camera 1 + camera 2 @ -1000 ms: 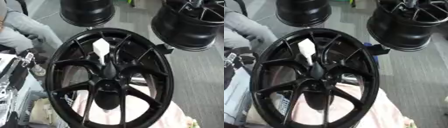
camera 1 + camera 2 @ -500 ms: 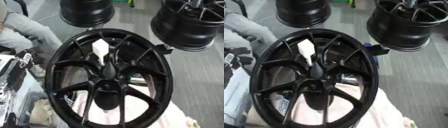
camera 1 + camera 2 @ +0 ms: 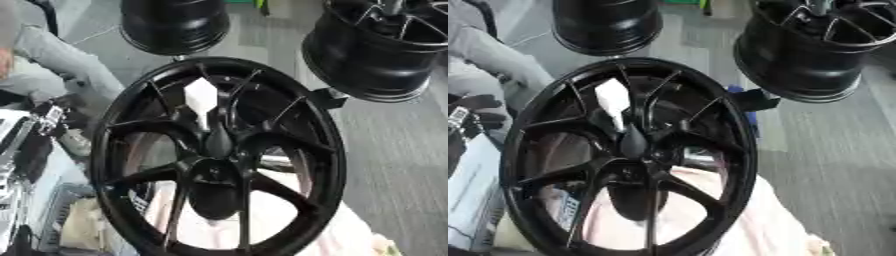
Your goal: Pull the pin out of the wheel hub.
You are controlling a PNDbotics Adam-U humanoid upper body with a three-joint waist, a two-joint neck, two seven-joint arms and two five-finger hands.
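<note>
Left to right. Far left edge: a seated person's grey-trousered leg (image 3: 61, 65), not touching anything relevant. Below it, cluttered metal equipment on a pale surface (image 3: 26, 165), hard to make out.

Centre: large glossy black multi-spoke alloy wheel hub (image 3: 219, 160), leaning face toward the camera, resting on a pale pink cloth (image 3: 737, 220). The pin, a white flat-headed piece with a narrow stem (image 3: 201, 100), sticks out of the hub just above the dark centre boss. Its long axis runs from the centre up toward the far rim; broad white head at the far end, stem seated near the centre. Looks still inserted, so the pull is not yet done.

Far centre and far right: two more black wheel rims (image 3: 175, 22) (image 3: 802, 50) raised above grey floor, well apart from the pin.

Hands: neither robot hand shows in either view, so no finger state and no hold to report. Cannot tell which arm is nearer the pin. The reach likely has to come from the near side, up to the white head.
</note>
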